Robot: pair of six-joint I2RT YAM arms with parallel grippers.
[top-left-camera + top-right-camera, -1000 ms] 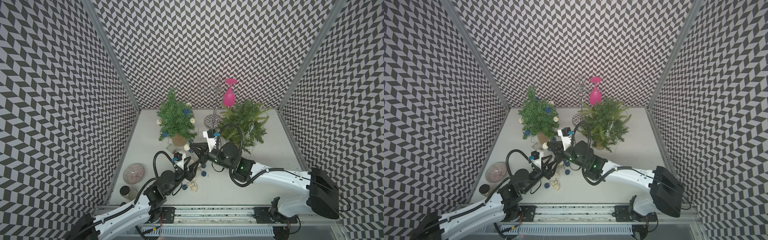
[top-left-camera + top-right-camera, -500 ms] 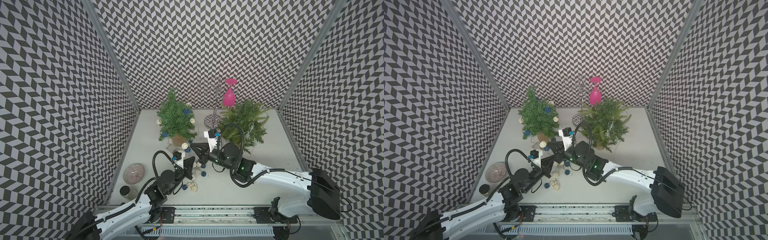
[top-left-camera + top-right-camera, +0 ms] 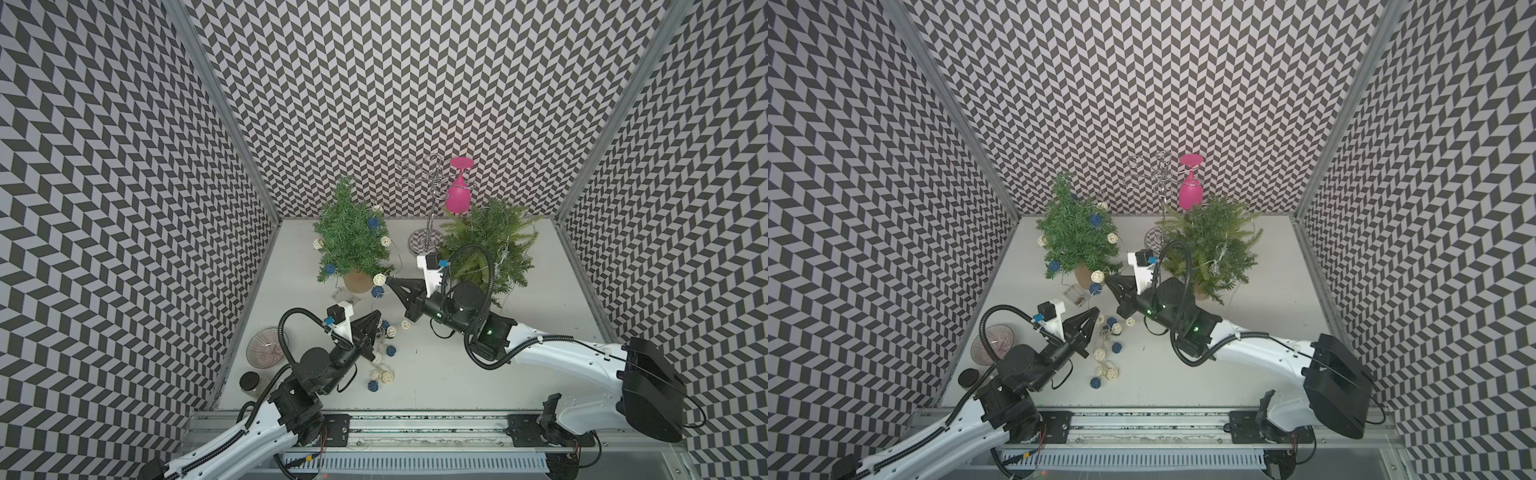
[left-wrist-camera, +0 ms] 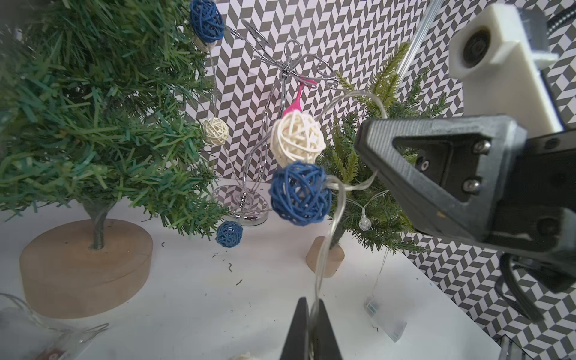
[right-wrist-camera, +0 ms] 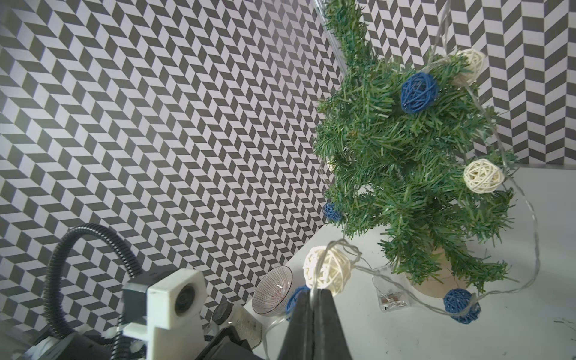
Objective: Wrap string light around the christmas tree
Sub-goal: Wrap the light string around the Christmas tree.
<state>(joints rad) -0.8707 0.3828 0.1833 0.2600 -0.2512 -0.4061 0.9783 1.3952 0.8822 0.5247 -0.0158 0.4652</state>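
Black left end effector (image 3: 377, 313), right end effector (image 3: 389, 279), both pinching string light (image 4: 300, 193)

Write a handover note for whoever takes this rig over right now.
Left gripper: shut on the string light wire.
Right gripper: shut on the same wire, near the christmas tree base.
Done: several balls already sit in the tree.
Left: the loose heap on the table is not yet wrapped.
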